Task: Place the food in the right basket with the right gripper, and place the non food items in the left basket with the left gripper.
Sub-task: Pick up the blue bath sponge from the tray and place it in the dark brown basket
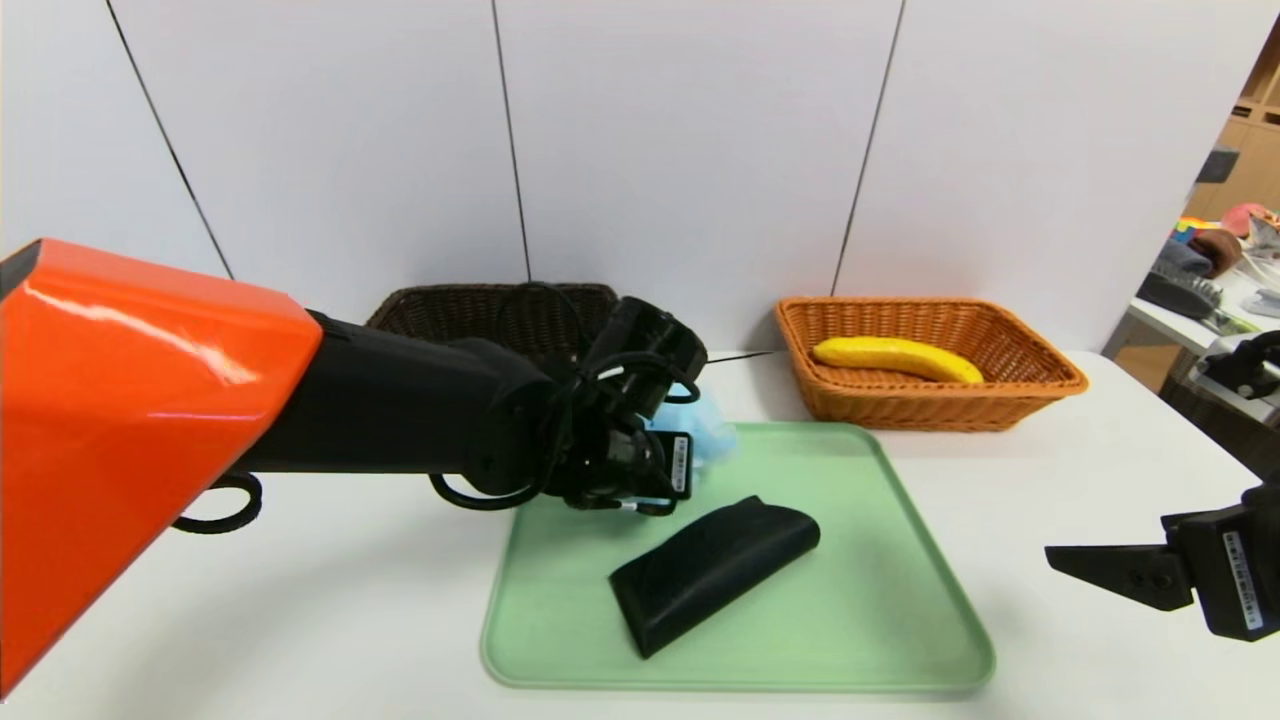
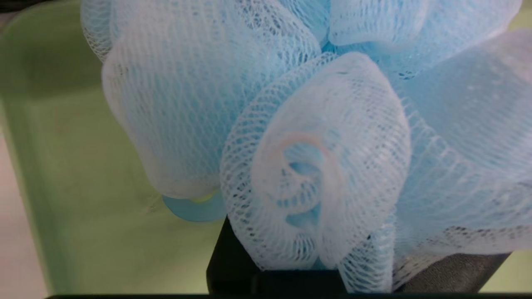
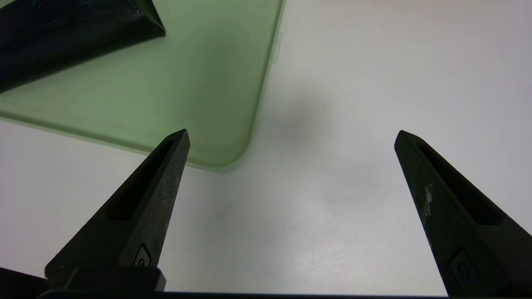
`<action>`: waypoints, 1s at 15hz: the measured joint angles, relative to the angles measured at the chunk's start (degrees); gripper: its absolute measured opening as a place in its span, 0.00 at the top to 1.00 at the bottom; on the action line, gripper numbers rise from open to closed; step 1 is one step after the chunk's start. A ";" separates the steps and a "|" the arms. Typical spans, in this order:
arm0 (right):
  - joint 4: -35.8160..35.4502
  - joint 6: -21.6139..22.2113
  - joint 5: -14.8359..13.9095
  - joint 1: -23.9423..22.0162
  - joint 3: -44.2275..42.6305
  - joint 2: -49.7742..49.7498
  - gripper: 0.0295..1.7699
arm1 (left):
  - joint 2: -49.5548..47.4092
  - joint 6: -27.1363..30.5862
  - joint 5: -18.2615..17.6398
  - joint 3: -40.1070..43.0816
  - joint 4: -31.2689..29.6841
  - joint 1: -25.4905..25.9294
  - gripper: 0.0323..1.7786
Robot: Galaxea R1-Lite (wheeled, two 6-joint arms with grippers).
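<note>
The yellow banana (image 1: 895, 357) lies inside the orange basket (image 1: 1040, 385) at the back right. My left gripper (image 1: 690, 450) reaches over the far left corner of the green tray (image 1: 880, 620) and is shut on the light-blue bath puff (image 1: 712, 435). In the left wrist view the bath puff (image 2: 316, 137) fills the frame and hides the fingertips. The black wedge case (image 1: 715, 570) lies diagonally in the middle of the tray. The dark brown basket (image 1: 450, 310) stands behind my left arm, partly hidden. My right gripper (image 1: 1060, 560) hovers open and empty over the table, right of the tray.
In the right wrist view, the tray's near corner (image 3: 232, 153) and an end of the black case (image 3: 62, 37) show past the open right gripper (image 3: 291, 133). A white wall rises right behind the baskets. A cluttered desk (image 1: 1200, 300) sits at the far right.
</note>
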 joint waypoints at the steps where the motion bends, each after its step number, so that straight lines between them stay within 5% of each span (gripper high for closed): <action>1: 0.02 0.02 0.00 -0.05 0.04 -0.02 0.04 | -0.63 0.09 -0.02 0.07 -0.01 0.00 0.84; 9: -0.05 -0.09 0.11 -0.06 0.06 -0.07 0.04 | -8.87 1.96 0.13 -0.91 -0.15 0.35 0.84; 15: -0.16 0.00 0.20 -0.05 0.43 -0.07 0.04 | -10.40 5.66 0.00 -4.14 -0.20 8.42 0.84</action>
